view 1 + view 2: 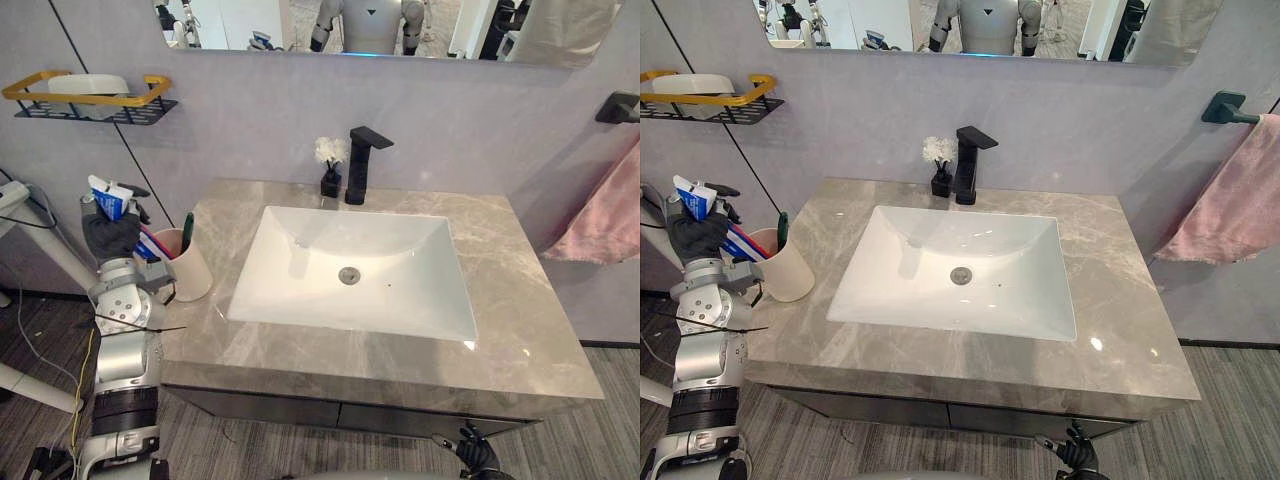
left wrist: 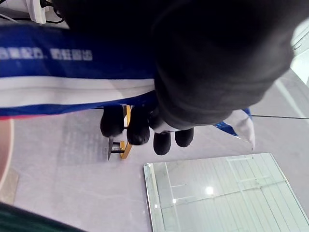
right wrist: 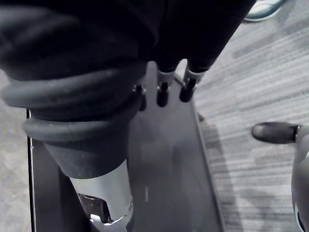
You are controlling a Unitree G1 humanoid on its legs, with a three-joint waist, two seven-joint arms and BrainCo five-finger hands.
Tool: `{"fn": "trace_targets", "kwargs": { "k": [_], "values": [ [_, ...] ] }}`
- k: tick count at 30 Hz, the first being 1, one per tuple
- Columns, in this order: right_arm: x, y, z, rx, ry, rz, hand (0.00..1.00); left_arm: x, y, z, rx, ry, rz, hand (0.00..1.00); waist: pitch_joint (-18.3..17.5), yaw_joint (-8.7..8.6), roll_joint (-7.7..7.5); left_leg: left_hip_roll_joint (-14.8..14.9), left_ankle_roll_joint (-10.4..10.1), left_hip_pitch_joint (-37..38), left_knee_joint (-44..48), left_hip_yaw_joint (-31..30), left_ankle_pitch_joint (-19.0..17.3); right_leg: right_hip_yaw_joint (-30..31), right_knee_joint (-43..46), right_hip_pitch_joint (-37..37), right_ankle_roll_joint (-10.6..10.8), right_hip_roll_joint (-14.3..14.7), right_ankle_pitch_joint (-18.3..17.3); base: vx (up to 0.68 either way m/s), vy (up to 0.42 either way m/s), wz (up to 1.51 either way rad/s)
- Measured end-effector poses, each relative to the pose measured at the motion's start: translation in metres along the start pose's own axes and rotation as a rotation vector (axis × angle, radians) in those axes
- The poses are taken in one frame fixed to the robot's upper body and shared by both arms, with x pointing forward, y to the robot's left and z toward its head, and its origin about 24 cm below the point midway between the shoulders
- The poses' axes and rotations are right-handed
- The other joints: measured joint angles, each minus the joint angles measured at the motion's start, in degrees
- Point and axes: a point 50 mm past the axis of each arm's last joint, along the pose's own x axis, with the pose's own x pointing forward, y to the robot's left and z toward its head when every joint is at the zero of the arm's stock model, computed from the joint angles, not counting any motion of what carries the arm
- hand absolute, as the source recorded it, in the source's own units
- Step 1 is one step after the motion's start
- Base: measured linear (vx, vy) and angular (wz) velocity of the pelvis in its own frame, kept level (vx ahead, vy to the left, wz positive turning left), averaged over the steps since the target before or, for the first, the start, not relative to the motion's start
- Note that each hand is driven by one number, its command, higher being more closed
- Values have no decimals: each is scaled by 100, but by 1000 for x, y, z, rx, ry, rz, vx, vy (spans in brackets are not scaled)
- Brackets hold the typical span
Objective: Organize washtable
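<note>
The left hand (image 1: 110, 235) hides the middle of the toothpaste tube (image 1: 108, 197) — the pink towel (image 1: 600, 225) runs off the view's side edge, the right hand (image 1: 472, 448) off its bottom edge.

Just below the left hand (image 1: 110, 235), which grips a toothpaste tube (image 1: 108, 197), the tube's lower end and a dark green item share the mouth of the beige cup (image 1: 190, 270). To the hand's right, the countertop (image 1: 520, 300) and white basin (image 1: 350, 265) lie open. The black faucet (image 1: 362, 160) and a small flower vase (image 1: 330, 168) stand at the back, and a wall shelf (image 1: 90, 100) juts out above the hand.
</note>
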Motion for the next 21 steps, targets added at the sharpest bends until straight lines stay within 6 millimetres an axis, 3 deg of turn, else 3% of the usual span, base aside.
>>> {"fn": "trace_targets", "kwargs": {
  "k": [13,15,19,21],
  "values": [
    [0,0,0,1,0,-1,0,0,-1,2,-1,-4,0,0,3,-17,-1,-1,1,-49,-20,-6,1,16,-95,-1,1,21,43,-5,1,1],
    [0,0,0,1,0,-1,0,1,-4,12,-16,-45,-9,0,5,-3,-2,-1,1,-55,-20,-8,1,14,-93,-1,1,21,42,-25,3,3],
    [0,0,0,1,0,-1,0,-1,-12,50,-76,-219,-42,0,13,15,16,0,0,-83,-30,-19,2,7,-50,7,4,18,18,-22,-1,1],
    [0,0,0,1,0,-1,0,-3,-13,57,-93,-258,-46,0,14,16,28,0,0,-76,-31,-22,2,6,-35,9,4,16,9,0,0,0]
  ]
}}
